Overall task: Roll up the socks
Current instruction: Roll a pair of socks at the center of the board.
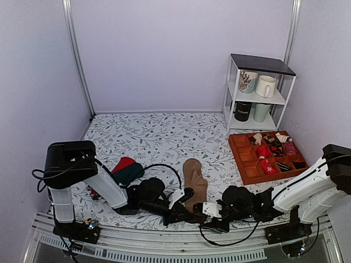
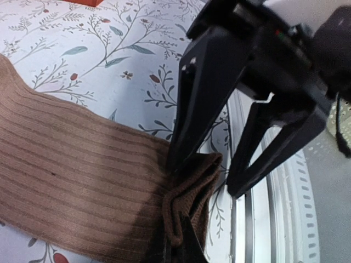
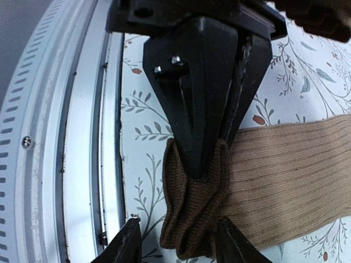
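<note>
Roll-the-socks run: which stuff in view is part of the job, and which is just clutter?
Job:
- tan socks
- left gripper, shut on their cuff
- right gripper, open around that cuff

Lying about:
- red and green socks
- orange tray of rolled socks
- shelf with mugs

We list:
- a white tablecloth printed with grey leafy sprigs [image 1: 159, 137]
- a red and dark green pair of socks [image 1: 127, 171] lying on it at left
- an orange compartment tray [image 1: 241, 156] at right, holding small rolled socks [image 1: 264, 152]
- a white wire shelf with a black top [image 1: 262, 64] behind the tray, carrying four mugs [image 1: 266, 86]
- a ribbed aluminium rail [image 1: 164, 244] along the near edge
</note>
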`<state>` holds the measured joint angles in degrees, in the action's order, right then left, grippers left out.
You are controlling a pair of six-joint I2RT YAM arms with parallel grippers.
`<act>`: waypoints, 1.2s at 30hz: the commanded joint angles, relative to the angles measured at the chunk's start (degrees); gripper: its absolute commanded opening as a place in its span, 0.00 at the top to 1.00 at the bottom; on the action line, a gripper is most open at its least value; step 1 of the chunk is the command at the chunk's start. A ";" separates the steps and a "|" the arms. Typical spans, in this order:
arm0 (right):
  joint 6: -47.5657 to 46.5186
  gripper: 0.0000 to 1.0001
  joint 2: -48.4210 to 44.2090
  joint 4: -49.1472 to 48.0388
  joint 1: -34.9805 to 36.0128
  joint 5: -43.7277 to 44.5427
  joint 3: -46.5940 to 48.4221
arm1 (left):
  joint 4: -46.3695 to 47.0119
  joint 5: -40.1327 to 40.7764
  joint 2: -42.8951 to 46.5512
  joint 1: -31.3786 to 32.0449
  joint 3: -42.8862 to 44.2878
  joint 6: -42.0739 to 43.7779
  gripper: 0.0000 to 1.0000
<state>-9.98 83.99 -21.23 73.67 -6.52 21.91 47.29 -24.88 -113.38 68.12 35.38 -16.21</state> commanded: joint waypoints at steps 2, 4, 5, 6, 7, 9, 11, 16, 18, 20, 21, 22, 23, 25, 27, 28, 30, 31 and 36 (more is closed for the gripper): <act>0.86 0.58 5.17 3.09 0.94 5.27 3.87 | -10.71 -1.19 -3.17 -0.22 -1.63 -0.60 1.00; 1.87 0.67 6.82 4.56 1.04 6.88 5.36 | -10.55 -1.39 -3.33 -0.18 -1.58 -0.60 1.00; 2.50 0.75 7.53 5.56 1.05 7.83 6.05 | -10.52 -1.53 -3.25 -0.22 -1.61 -0.60 1.00; 3.68 0.84 8.07 6.38 1.04 8.50 6.51 | -10.51 -1.73 -3.11 -0.34 -1.75 -0.46 1.00; 5.22 0.89 8.34 6.85 1.04 9.03 6.77 | -10.47 -1.57 -2.63 -0.34 -1.95 -0.29 1.00; 7.99 0.94 8.07 7.79 0.97 8.62 6.86 | -10.39 -0.70 -1.24 -0.31 -2.60 0.08 0.88; 11.92 0.98 7.16 8.84 0.57 6.14 6.64 | -11.19 0.89 1.33 -0.32 -3.37 1.79 0.34; 23.30 0.99 7.70 8.89 -5.39 -10.72 5.90 | -11.42 8.24 11.01 -0.07 -7.24 9.08 0.01; 27.51 0.99 10.34 8.51 -7.93 -17.21 5.87 | -10.34 10.05 13.73 0.36 -8.36 13.79 0.01; 31.09 0.99 14.05 8.66 -10.68 -24.00 6.76 | -9.19 10.50 14.59 0.74 -8.51 17.02 0.00; 33.43 0.99 15.69 8.63 -11.90 -27.15 7.07 | -8.93 10.78 14.35 0.97 -8.11 18.21 0.00; 34.80 0.99 17.13 8.40 -13.13 -29.70 7.29 | -8.39 11.21 13.67 1.19 -7.80 19.03 0.01; 36.47 0.99 18.04 8.38 -14.05 -31.69 7.67 | -7.26 11.49 12.93 1.29 -7.44 19.51 0.00; 38.26 0.99 18.85 8.81 -15.47 -33.66 7.84 | -4.67 11.63 11.47 1.56 -6.87 19.86 0.01; 39.13 0.99 18.86 9.40 -16.58 -35.10 7.96 | -2.87 11.66 10.60 1.89 -6.26 20.38 0.03; 39.56 0.98 18.96 9.75 -17.01 -35.66 8.02 | -2.75 11.95 10.44 2.05 -5.87 20.68 0.05; 40.01 0.98 19.38 10.62 -17.44 -35.97 8.15 | -2.74 12.28 10.38 2.11 -5.21 21.42 0.09; 39.99 0.98 19.62 10.94 -17.45 -36.01 8.44 | -2.73 12.25 10.50 2.11 -4.96 21.70 0.12; 40.27 0.98 20.75 10.95 -17.57 -35.86 9.25 | -3.25 9.75 10.82 2.19 -3.92 21.82 0.26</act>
<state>28.71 101.03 -19.29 55.96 -43.29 32.29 42.61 -13.54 -102.35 69.54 30.11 4.16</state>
